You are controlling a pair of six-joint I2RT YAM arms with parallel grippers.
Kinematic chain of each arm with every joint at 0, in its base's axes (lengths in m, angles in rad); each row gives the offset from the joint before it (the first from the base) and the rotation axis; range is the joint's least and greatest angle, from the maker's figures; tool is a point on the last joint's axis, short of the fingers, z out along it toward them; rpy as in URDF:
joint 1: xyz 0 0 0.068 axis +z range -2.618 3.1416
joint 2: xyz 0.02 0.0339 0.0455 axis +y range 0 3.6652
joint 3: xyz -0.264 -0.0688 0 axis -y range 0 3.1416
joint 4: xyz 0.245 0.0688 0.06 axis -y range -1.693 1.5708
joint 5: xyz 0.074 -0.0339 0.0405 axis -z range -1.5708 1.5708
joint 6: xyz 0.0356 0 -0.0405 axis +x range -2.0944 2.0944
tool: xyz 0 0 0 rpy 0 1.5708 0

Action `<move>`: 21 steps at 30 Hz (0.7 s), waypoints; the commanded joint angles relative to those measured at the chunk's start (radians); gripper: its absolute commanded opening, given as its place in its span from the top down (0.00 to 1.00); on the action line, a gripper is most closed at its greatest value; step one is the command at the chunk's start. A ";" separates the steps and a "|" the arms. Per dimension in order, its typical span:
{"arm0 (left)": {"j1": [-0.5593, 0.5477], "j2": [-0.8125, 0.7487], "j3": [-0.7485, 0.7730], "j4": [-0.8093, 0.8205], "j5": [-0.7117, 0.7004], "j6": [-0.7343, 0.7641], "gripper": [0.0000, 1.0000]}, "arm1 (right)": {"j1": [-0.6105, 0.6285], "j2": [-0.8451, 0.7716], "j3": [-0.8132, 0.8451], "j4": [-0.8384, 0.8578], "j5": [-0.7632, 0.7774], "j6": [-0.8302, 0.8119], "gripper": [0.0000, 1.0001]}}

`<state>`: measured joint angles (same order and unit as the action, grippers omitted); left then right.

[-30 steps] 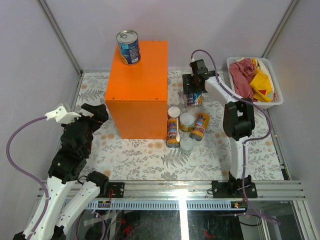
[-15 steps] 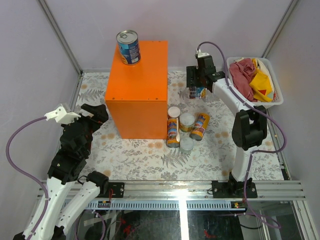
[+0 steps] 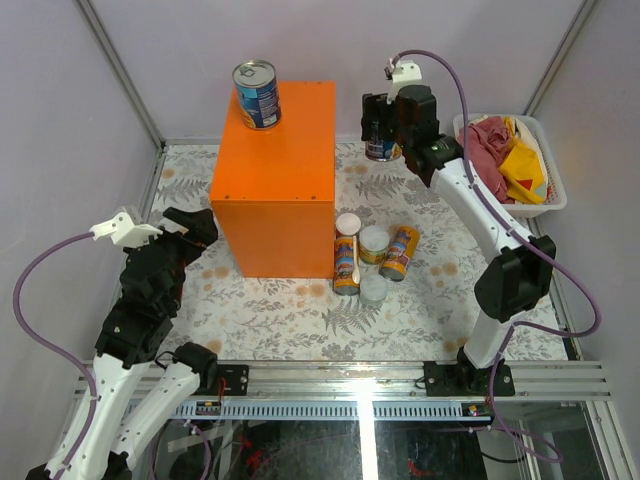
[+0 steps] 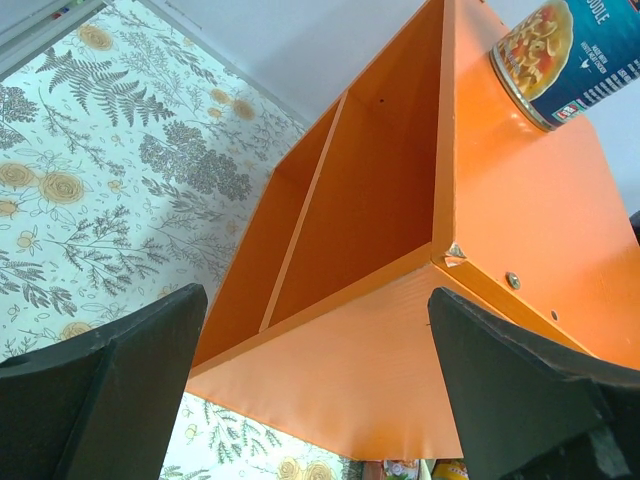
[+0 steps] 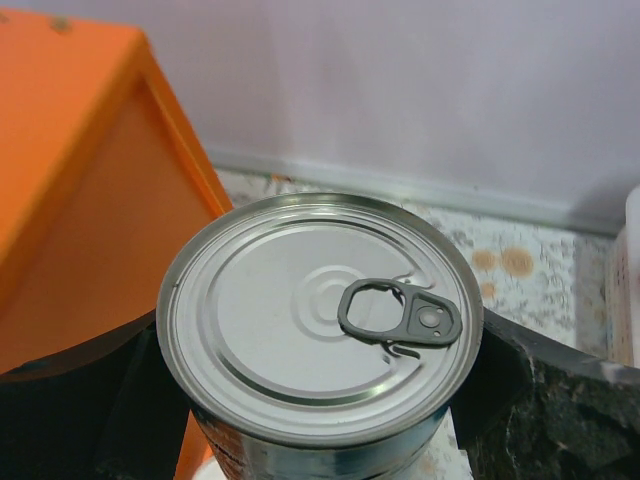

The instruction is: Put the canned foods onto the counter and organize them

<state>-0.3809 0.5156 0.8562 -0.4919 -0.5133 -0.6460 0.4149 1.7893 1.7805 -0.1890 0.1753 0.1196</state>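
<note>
The orange counter (image 3: 285, 160) stands at the back left; a blue-labelled can (image 3: 257, 94) stands on its far left corner. My right gripper (image 3: 383, 132) is shut on the second blue-labelled can (image 3: 379, 148), held in the air just right of the counter's top; its silver pull-tab top (image 5: 318, 315) fills the right wrist view between the black fingers (image 5: 530, 400). Two tall yellow-orange cans (image 3: 347, 255) (image 3: 400, 252) and two shorter pale-lidded cans (image 3: 374, 242) (image 3: 373, 290) cluster on the mat. My left gripper (image 3: 195, 228) is open and empty, left of the counter, facing it (image 4: 400, 250).
A white basket (image 3: 548, 205) with red and yellow cloths (image 3: 505, 155) sits at the back right. The floral mat (image 3: 300, 315) covers the table. Grey walls enclose the back and sides.
My right gripper has lifted the blue-labelled can off the mat and carried it up and back, towards the counter's top level. The left arm has not moved.
</note>
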 commanded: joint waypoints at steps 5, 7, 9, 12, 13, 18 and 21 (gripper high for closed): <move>-0.004 0.006 0.049 0.012 0.023 0.007 0.08 | 0.055 -0.120 0.161 0.336 0.011 -0.090 1.00; -0.003 0.011 0.055 0.012 0.027 0.011 0.08 | 0.060 -0.121 0.177 0.352 0.000 -0.096 1.00; -0.005 0.015 0.060 0.012 0.027 0.017 0.08 | 0.066 -0.121 0.190 0.373 -0.008 -0.105 1.00; -0.004 0.021 0.064 0.013 0.028 0.023 0.07 | 0.082 -0.120 0.202 0.411 -0.018 -0.126 1.00; -0.004 0.023 0.065 0.013 0.030 0.024 0.07 | 0.085 -0.120 0.205 0.426 -0.022 -0.137 1.00; -0.004 0.024 0.070 0.013 0.033 0.032 0.08 | 0.099 -0.096 0.248 0.473 -0.052 -0.147 1.00; -0.004 0.026 0.073 0.017 0.035 0.039 0.08 | 0.109 -0.067 0.301 0.474 -0.076 -0.149 1.00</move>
<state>-0.3809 0.5392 0.8917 -0.4927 -0.4953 -0.6403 0.5022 1.7679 1.9217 0.0048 0.1436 -0.0078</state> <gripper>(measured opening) 0.927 0.906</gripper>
